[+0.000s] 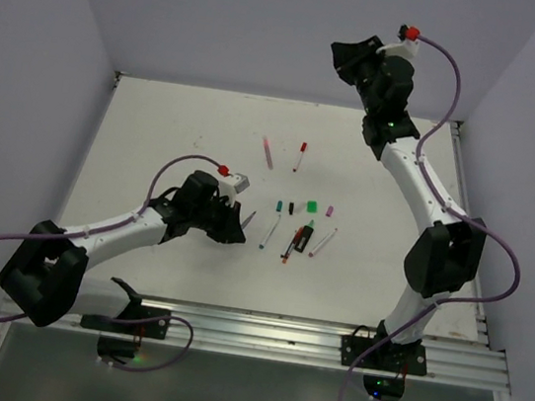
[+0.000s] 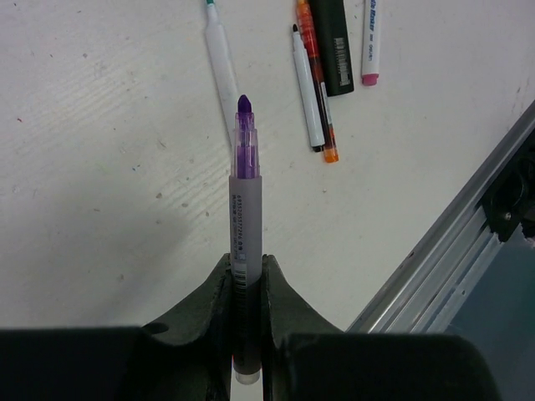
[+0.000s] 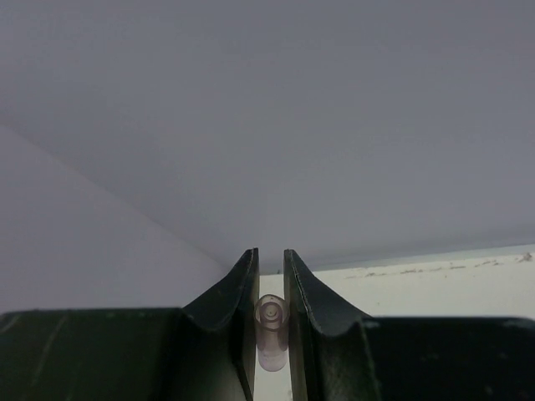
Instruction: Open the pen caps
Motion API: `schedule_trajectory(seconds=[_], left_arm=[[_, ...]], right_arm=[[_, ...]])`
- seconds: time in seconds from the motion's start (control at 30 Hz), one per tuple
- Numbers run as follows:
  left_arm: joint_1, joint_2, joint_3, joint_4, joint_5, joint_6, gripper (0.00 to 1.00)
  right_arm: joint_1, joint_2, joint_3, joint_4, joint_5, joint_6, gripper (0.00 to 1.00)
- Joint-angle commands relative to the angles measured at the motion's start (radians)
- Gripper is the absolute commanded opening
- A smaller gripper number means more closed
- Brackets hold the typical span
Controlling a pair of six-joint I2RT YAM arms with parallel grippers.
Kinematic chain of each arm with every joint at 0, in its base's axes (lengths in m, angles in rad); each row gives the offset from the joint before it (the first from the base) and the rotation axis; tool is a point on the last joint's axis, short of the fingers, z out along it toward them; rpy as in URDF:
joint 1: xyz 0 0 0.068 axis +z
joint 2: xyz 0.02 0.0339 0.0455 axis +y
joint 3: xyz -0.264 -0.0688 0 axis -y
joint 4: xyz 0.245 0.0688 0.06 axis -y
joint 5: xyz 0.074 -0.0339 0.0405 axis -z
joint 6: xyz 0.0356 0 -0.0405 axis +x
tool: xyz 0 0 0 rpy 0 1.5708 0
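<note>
Left fingers [image 2: 209, 301] clenched on frosted plastic pen with bare purple tip [image 2: 244, 192]; tip points to 12 o'clock, over white counter [image 2: 100, 184]. Lying on counter: at 11 o'clock of tip, whitish teal-tipped pen [image 2: 221, 71]; at 1 o'clock, black-tipped pen [image 2: 308, 96], orange pen [image 2: 326, 125], stubby black highlighter [image 2: 333, 46], pink-tipped pen [image 2: 370, 42].

Right fingers [image 3: 234, 288] grasping small translucent lilac cap [image 3: 272, 322], well above counter, facing grey wall [image 3: 267, 100].

Top view: loose teal cap [image 1: 279, 205], black cap [image 1: 291, 207], green cap [image 1: 313, 206], pink cap [image 1: 330, 210] in a row at 12 o'clock of those pens.
</note>
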Motion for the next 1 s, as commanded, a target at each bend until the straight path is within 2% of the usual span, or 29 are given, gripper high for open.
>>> schedule_trajectory(seconds=[0.0, 0.1, 0.27, 0.43, 0.77, 0.97], left_arm=[[0.002, -0.020, 0.014, -0.012, -0.018, -0.004, 0.00], [0.002, -0.021, 0.017, -0.014, -0.094, -0.023, 0.00], [0.002, -0.034, 0.017, -0.048, -0.318, -0.077, 0.00], [0.004, -0.047, 0.019, -0.055, -0.452, -0.112, 0.00], [0.004, -0.027, 0.014, -0.026, -0.443, -0.113, 0.00], [0.004, -0.038, 0.003, -0.022, -0.437, -0.106, 0.00]], right_arm=[[0.040, -0.016, 0.020, -0.016, -0.028, 0.001, 0.00], [0.040, -0.031, -0.035, -0.064, -0.034, 0.018, 0.00], [0.080, -0.034, -0.171, -0.167, -0.085, 0.040, 0.00], [0.198, 0.021, -0.241, -0.351, -0.040, 0.012, 0.00], [0.355, 0.216, -0.175, -0.616, 0.135, 0.023, 0.00], [0.381, 0.262, -0.176, -0.666, 0.199, 0.040, 0.09]])
